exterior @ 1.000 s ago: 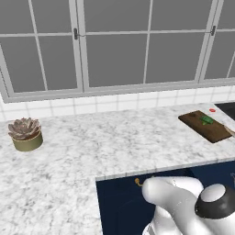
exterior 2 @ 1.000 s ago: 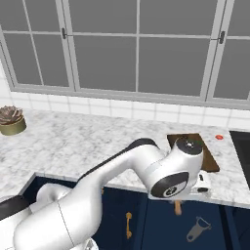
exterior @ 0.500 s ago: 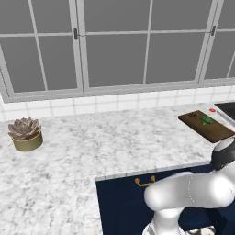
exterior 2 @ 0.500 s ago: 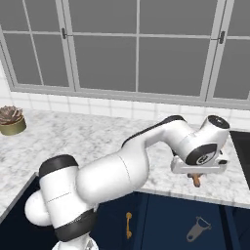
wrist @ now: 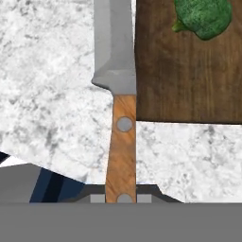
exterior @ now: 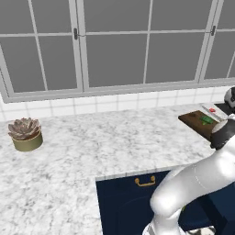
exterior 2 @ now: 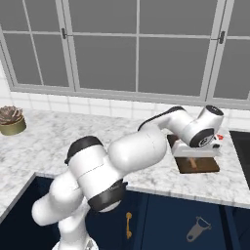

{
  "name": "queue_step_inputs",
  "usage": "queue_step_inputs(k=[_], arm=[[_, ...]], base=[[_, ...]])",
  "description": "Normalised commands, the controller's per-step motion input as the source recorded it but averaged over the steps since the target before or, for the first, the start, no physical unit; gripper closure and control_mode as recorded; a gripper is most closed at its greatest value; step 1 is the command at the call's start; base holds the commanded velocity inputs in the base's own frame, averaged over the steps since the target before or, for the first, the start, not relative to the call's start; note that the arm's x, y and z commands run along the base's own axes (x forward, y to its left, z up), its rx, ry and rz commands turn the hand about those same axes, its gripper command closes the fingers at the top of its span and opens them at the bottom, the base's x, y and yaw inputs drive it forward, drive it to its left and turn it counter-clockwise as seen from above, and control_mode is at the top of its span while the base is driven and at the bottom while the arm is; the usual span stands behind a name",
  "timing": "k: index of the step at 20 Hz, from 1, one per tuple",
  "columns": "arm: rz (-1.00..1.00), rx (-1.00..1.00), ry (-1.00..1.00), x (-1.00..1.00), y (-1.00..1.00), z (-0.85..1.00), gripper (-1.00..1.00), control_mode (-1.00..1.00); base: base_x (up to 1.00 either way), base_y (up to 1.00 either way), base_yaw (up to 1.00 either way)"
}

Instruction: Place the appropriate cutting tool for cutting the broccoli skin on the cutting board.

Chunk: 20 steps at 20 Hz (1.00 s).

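The hand view looks straight down on the knife [wrist: 121,142]. Its brownish-orange handle runs between my gripper [wrist: 121,199], which is shut on it. The silvery blade [wrist: 115,42] points away along the left edge of the dark brown cutting board [wrist: 189,80], mostly over the marble. Green broccoli [wrist: 203,16] lies on the board's far part. From the right base view my gripper [exterior 2: 194,157] hangs low over the board [exterior 2: 205,167], with the handle [exterior 2: 194,163] poking out below it. The left base view shows the board [exterior: 198,123] and broccoli [exterior: 206,120] at the far right.
The marble counter [exterior 2: 58,141] ends close in front of the board, above dark blue cabinets [exterior 2: 161,219]. A potted succulent [exterior: 25,133] stands far left. A dark grey peeler [exterior 2: 198,228] shows low before the cabinets. A small red thing [exterior 2: 219,137] lies beyond the board, beside a black cooktop [exterior 2: 241,146].
The arm has swung right and away from the base, carrying the knife from in front of the cabinets to the board's near edge.
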Motion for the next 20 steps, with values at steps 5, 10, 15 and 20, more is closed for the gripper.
queue_step_inputs(k=[5, 10, 15, 20], arm=[[0.0, 0.03, 0.0, 0.56, 0.07, -0.53, 1.0, -1.0], [0.02, 0.03, 0.0, 0.39, 0.0, -0.38, 1.0, -1.0], [0.03, 0.0, 0.0, 0.09, 0.02, -0.48, 1.0, -1.0], [0.03, 0.0, 0.0, 0.07, 0.03, -0.47, 1.0, -1.0]], base=[[0.0, 0.0, 0.0], [0.0, 0.0, 0.0], [0.0, 0.0, 0.0], [0.0, 0.0, 0.0]])
